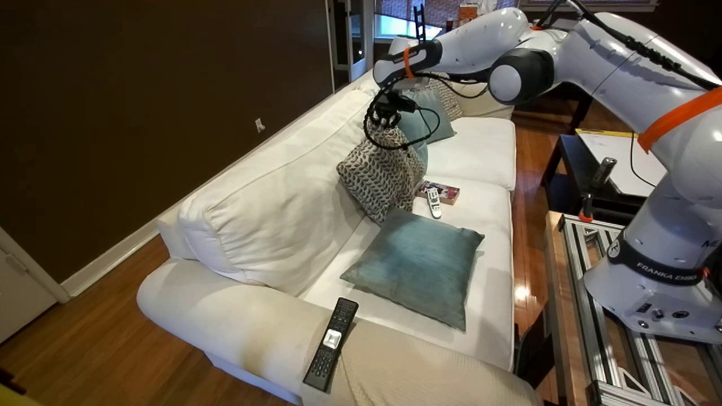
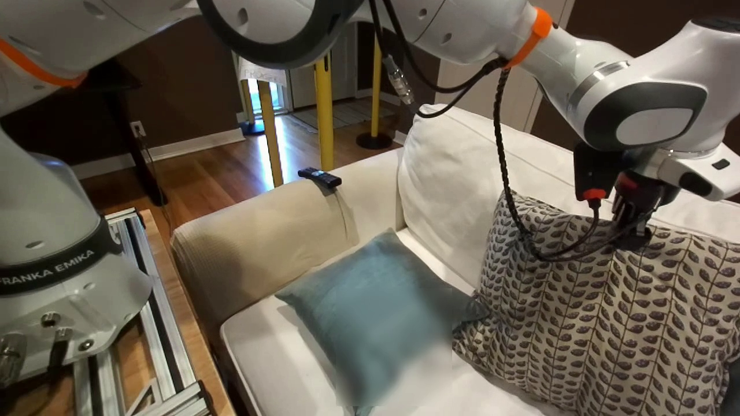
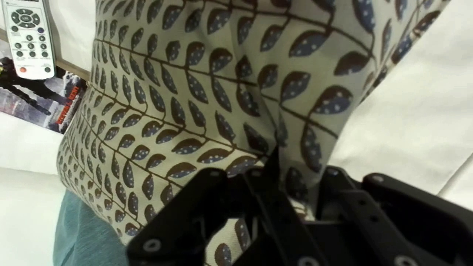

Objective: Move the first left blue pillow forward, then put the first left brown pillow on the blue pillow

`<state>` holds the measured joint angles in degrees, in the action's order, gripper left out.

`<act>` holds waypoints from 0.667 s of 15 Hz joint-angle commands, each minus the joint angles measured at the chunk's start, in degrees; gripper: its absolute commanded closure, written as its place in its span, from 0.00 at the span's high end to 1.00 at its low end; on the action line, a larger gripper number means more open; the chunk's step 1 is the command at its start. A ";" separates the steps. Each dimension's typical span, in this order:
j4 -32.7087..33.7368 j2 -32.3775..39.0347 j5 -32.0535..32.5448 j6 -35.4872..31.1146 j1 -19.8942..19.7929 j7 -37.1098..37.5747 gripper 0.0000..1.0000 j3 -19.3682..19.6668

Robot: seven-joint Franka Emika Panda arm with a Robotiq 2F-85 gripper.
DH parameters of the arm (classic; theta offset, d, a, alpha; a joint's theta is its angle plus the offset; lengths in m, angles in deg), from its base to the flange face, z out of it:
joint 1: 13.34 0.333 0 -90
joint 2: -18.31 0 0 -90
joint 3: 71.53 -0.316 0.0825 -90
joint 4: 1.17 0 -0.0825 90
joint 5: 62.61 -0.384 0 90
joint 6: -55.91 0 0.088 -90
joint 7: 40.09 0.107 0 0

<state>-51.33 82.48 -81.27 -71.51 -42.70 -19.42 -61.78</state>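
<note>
The teal throw pillow (image 1: 420,259) lies flat on the sofa (image 1: 476,155), near the armrest (image 1: 440,366). Beside it, the brown leaf-print throw pillow (image 2: 613,329) stands tilted at the back cushion (image 1: 271,225), its upper edge clamped in the hand (image 3: 298,184). A black remote control (image 1: 331,344) rests on the armrest.

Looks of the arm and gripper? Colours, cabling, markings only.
The arm is white and rounded, with black joint trim and orange bands. A dark band on the base reads FRANKA EMIKA in pale letters. Black cables, one braided-looking, hang in loops along it. The gripper is black, with slim linkage bars and pale round pin heads.
</note>
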 commanded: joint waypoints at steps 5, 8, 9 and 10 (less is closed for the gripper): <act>-6.76 -12.67 -1.60 5.64 -1.36 -10.06 0.04 -2.59; -7.83 -16.98 -1.67 6.15 -1.05 -10.99 0.04 -2.40; -8.42 -17.63 -1.95 5.92 -1.16 -11.24 0.39 -2.58; -8.32 -18.12 -1.95 6.84 -1.12 -10.91 0.41 -2.58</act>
<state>-55.14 68.20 -82.02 -66.14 -43.35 -28.46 -63.29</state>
